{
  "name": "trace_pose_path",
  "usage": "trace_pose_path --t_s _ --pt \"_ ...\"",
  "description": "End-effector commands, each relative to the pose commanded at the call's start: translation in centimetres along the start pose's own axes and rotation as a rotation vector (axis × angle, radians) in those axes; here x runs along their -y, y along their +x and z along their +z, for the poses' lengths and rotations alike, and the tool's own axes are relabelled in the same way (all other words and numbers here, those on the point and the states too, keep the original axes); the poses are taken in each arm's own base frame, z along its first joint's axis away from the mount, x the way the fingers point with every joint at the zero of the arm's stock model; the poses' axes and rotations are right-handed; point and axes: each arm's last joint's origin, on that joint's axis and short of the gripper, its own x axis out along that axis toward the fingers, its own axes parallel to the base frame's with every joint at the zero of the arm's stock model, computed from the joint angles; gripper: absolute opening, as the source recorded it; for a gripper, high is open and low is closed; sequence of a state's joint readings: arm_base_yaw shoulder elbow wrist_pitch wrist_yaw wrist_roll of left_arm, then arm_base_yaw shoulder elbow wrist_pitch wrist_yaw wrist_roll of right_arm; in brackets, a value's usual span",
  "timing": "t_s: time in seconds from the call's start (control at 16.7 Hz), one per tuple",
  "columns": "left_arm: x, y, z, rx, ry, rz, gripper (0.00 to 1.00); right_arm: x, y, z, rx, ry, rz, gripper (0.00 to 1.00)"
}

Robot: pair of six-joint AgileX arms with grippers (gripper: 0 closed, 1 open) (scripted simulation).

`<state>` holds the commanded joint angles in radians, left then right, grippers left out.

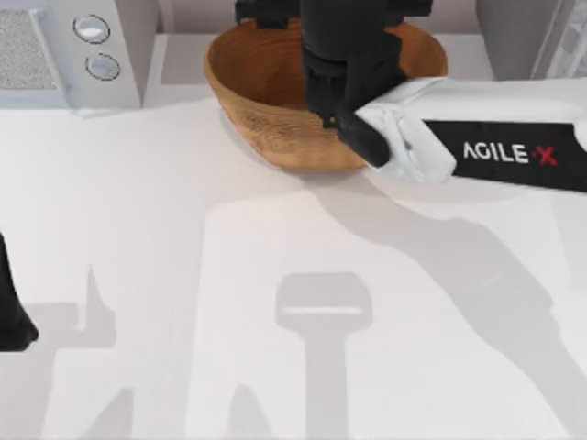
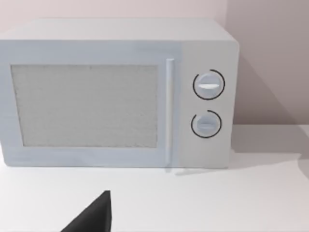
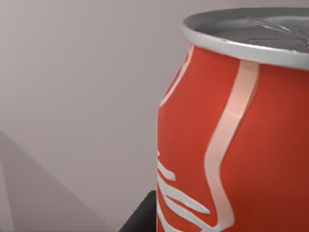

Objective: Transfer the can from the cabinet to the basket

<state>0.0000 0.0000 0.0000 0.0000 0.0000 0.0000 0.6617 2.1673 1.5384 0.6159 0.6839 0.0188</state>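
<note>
At the table's (image 1: 165, 275) left edge, toward the near corner, the left arm (image 1: 11, 312) sits parked; whether its fingers are open or shut cannot be told. Its wrist camera faces the white appliance (image 2: 120, 92) with two knobs at the far left corner, with bare table in front of it.

Along the far edge, near the middle, stands the basket (image 1: 275, 101). The right arm (image 1: 495, 151) reaches in from the right edge, and its dark wrist hangs over the basket's right half, hiding the right gripper (image 1: 344, 92) from above. In the right wrist view the can (image 3: 231, 145) stands very close to the lens, upright, so it seems to be held above the basket, out of the cabinet (image 1: 541, 37) at the far right corner. How wide the fingers stand cannot be told.

The main risk is a release from too high or too near the rim: the can could tip, bounce off the sloped wooden wall or roll out onto the table. A slack grip would drop it early. The basket is wide, the middle and near table lie open, and the cabinet stands close on the right, limiting a swing that way.
</note>
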Motion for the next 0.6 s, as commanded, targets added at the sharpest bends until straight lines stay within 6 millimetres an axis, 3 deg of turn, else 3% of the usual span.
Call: trace_pose_path --t_s 0.06,0.6 --pt "0.00 0.00 0.00 0.000 0.000 0.000 1.00 0.00 0.00 0.00 0.000 0.000 0.000 0.00" --pt "0.00 0.00 0.00 0.000 0.000 0.000 1.00 0.00 0.00 0.00 0.000 0.000 0.000 0.68"
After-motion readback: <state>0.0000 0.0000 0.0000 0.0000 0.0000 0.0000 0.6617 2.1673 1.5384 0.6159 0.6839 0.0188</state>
